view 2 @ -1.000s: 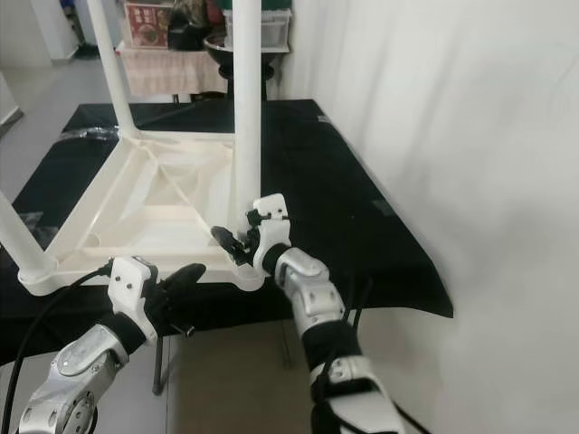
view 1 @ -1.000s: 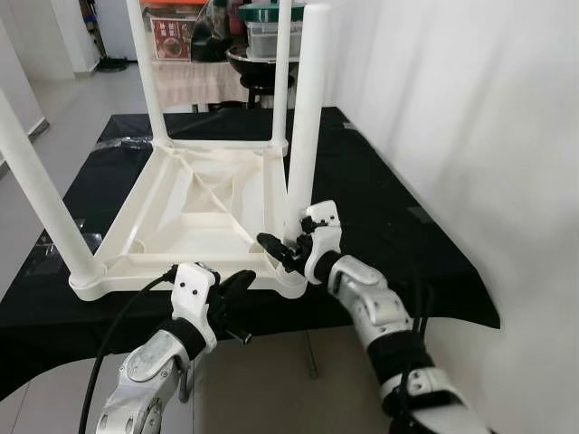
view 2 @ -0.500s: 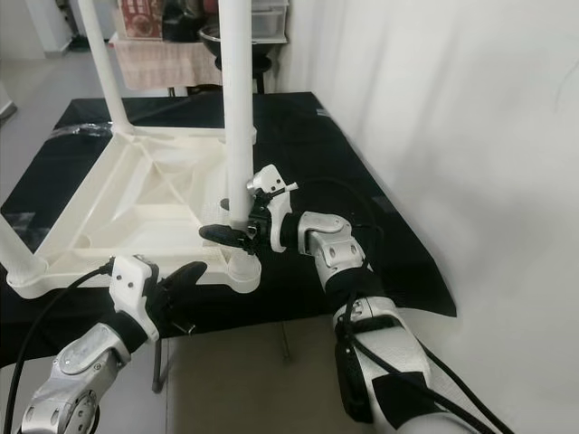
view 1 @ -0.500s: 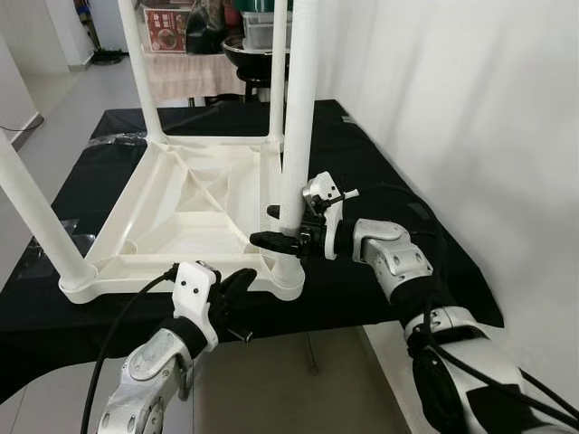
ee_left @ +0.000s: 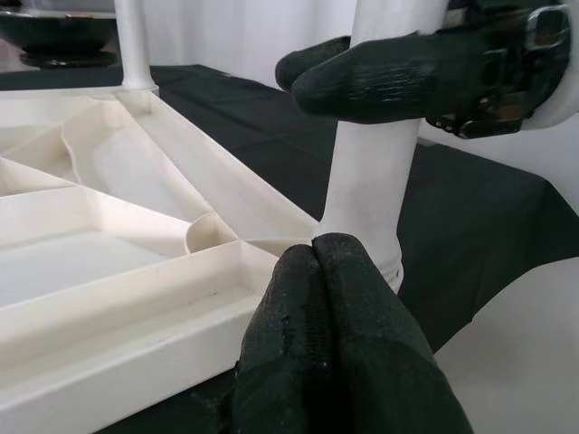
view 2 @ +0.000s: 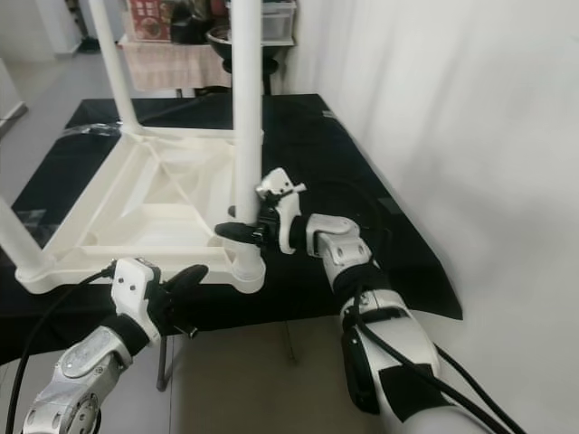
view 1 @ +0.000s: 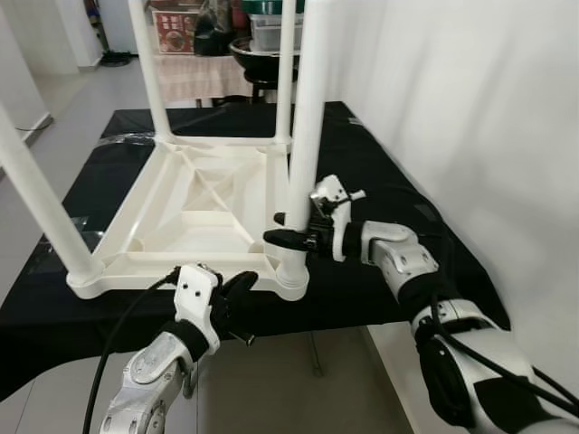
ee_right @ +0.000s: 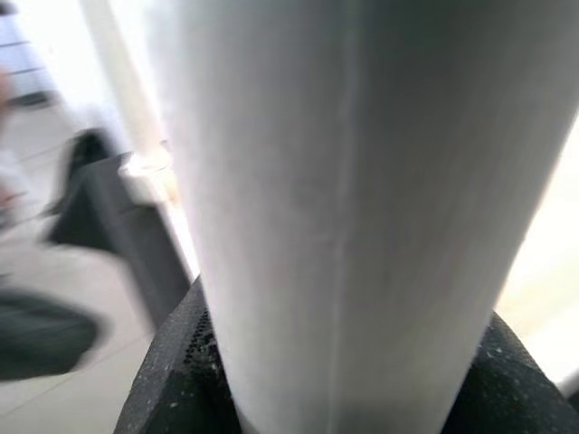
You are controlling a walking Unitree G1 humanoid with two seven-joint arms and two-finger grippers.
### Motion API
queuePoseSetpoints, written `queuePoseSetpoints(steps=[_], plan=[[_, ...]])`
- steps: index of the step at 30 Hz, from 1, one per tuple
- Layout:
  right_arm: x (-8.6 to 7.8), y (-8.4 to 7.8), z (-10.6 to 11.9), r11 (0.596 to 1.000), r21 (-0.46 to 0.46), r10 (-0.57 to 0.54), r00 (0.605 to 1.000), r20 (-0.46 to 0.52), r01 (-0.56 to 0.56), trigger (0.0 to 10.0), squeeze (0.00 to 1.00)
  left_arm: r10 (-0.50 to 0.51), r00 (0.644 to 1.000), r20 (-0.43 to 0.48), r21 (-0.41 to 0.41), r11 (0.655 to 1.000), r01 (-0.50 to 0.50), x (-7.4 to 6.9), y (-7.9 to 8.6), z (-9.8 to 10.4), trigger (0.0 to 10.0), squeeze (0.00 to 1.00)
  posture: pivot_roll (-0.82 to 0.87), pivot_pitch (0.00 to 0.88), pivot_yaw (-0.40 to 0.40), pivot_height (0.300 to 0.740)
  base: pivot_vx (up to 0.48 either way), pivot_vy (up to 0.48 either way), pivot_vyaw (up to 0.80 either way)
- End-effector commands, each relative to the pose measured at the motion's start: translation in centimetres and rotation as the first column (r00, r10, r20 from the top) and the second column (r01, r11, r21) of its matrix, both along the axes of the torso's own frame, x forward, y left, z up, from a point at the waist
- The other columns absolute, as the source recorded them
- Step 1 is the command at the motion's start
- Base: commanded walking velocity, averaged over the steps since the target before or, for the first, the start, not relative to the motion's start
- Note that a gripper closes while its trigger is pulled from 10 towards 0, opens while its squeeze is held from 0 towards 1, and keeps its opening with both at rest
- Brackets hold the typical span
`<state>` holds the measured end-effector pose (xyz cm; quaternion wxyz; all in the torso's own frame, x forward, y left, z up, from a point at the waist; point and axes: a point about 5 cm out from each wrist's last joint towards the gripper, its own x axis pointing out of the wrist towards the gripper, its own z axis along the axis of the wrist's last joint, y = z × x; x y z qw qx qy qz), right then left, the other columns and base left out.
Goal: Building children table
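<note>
A white plastic children's table point(view 1: 190, 208) lies upside down on a black-covered table point(view 1: 389, 181), with its legs pointing up. My right gripper point(view 1: 283, 229) reaches in from the right and is shut on the near right leg point(view 1: 306, 117), just above the leg's socket at the corner. In the right wrist view the leg point(ee_right: 344, 181) stands between the black fingers point(ee_right: 172, 362). My left gripper point(view 1: 237, 289) is shut on nothing, just below the front edge of the white table. In the left wrist view its tips point(ee_left: 317, 262) point at that same corner.
The three other legs stand upright: near left point(view 1: 41, 208), far left point(view 1: 149, 68) and far right point(view 1: 285, 72). A white wall point(view 1: 470, 108) runs close along the right side. A cluttered stand with boxes and a bowl point(view 1: 253, 45) is behind. Bare floor point(view 1: 54, 99) lies to the left.
My right arm has swung out to the right and its wrist has turned, so the gripper now clasps the leg from the side. The left gripper has stayed put. The camera has shifted slightly.
</note>
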<state>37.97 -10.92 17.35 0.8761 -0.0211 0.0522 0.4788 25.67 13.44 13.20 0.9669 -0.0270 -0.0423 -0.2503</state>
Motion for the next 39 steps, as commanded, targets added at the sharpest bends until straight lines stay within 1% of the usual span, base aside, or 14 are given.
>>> queuePoseSetpoints(steps=[1, 5, 13, 14, 15, 16, 19, 20, 24, 25, 27, 28, 38, 39], plan=[[0.1, -1.0, -1.4, 0.988, -0.027, -0.152, 0.988, -0.040, 0.151, 0.0, 0.00, -0.002, 1.000, -0.001, 0.003, 1.000, 0.002, -0.1, 0.0, 0.0, 10.0, 0.00, 0.02, 0.000, -0.059, 0.740, 0.000, 0.000, 0.00], [-3.4, 1.2, -4.0, 0.822, -0.009, -0.570, 0.820, -0.050, 0.570, 0.0, 0.00, -0.004, 1.000, 0.000, 0.002, 1.000, 0.004, 0.0, 0.3, 0.2, 10.0, 0.00, 0.00, 0.000, -0.034, 0.740, 0.000, 0.000, 0.00], [-2.9, 3.4, -3.6, 0.862, -0.003, -0.506, 0.862, -0.020, 0.506, 0.0, 0.00, -0.008, 1.000, -0.002, 0.007, 1.000, 0.008, 0.2, 0.2, 0.0, 10.0, 0.00, 0.00, 0.000, -0.044, 0.740, 0.000, 0.000, 0.00], [-2.7, 3.6, -3.4, 0.863, -0.002, -0.506, 0.862, -0.016, 0.506, 4.7, 0.00, -0.005, 1.000, -0.001, 0.007, 1.000, 0.005, 0.3, 0.2, 0.0, 10.0, 0.00, 0.01, 0.000, -0.046, 0.740, 0.000, 0.000, 0.00], [-2.7, 3.6, -3.4, 0.863, -0.002, -0.506, 0.862, -0.016, 0.506, 4.7, 0.00, -0.005, 1.000, -0.001, 0.007, 1.000, 0.005, 0.3, 0.2, 0.0, 10.0, 0.00, 0.01, 0.000, -0.046, 0.740, 0.000, 0.000, 0.00], [-2.4, 4.4, -2.7, 0.900, 0.036, -0.435, 0.900, -0.017, 0.435, 10.0, 0.76, 0.012, 1.000, 0.003, 0.004, 1.000, -0.012, 0.3, 0.2, 0.0, 10.0, 0.00, 0.01, 0.000, -0.047, 0.740, 0.000, 0.000, 0.00], [-2.4, 4.7, -2.2, 0.918, 0.072, -0.390, 0.921, -0.022, 0.390, 10.0, 0.76, 0.020, 1.000, 0.004, 0.002, 1.000, -0.020, 0.2, 0.2, 0.0, 10.0, 0.00, 0.01, 0.000, -0.047, 0.740, 0.000, 0.000, 0.00], [-2.2, 4.7, -0.8, 0.940, 0.116, -0.321, 0.947, -0.007, 0.320, 10.0, 1.00, 0.014, 1.000, 0.002, 0.003, 1.000, -0.014, 0.2, 0.2, -0.1, 10.0, 0.00, 0.01, 0.000, -0.050, 0.740, 0.000, 0.000, 0.00], [-1.6, 4.3, 1.2, 0.981, 0.148, -0.134, 0.990, 0.039, 0.126, 10.0, 0.90, 0.002, 1.000, -0.001, 0.004, 1.000, -0.002, 0.2, 0.0, -0.1, 10.0, 0.00, 0.01, 0.000, -0.051, 0.740, 0.000, 0.000, 0.00], [-1.5, 4.1, 1.6, 0.987, 0.140, -0.088, 0.994, 0.060, 0.079, 10.0, 0.20, 0.001, 1.000, -0.002, 0.004, 1.000, -0.001, 0.2, 0.0, -0.2, 10.0, 0.00, 0.01, 0.000, -0.051, 0.740, 0.000, 0.000, 0.00], [-1.5, 4.1, 1.6, 0.987, 0.140, -0.088, 0.994, 0.060, 0.079, 10.0, 0.20, 0.001, 1.000, -0.002, 0.004, 1.000, -0.001, 0.2, 0.0, -0.2, 10.0, 0.00, 0.01, 0.000, -0.051, 0.740, 0.000, 0.000, 0.00], [-1.3, 3.9, 1.8, 0.992, 0.125, -0.035, 0.997, 0.070, 0.026, 10.0, 0.00, -0.001, 1.000, -0.003, 0.004, 1.000, 0.001, 0.2, 0.0, -0.2, 10.0, 0.00, 0.02, 0.000, -0.053, 0.740, 0.000, 0.000, 0.00], [-0.6, 2.7, 1.4, 0.972, 0.002, 0.236, 0.971, -0.024, -0.236, 10.0, 0.00, 0.006, 1.000, -0.003, 0.009, 1.000, -0.006, 0.0, -0.1, -0.3, 10.0, 0.00, 0.04, 0.000, -0.058, 0.740, 0.000, 0.000, 0.00], [-0.5, 2.6, 1.4, 0.971, 0.029, 0.237, 0.971, -0.041, -0.236, 3.8, 0.00, 0.006, 1.000, -0.003, 0.011, 1.000, -0.006, 0.0, -0.1, -0.2, 10.0, 0.00, 0.04, 0.000, -0.055, 0.740, 0.000, 0.000, 0.00]])
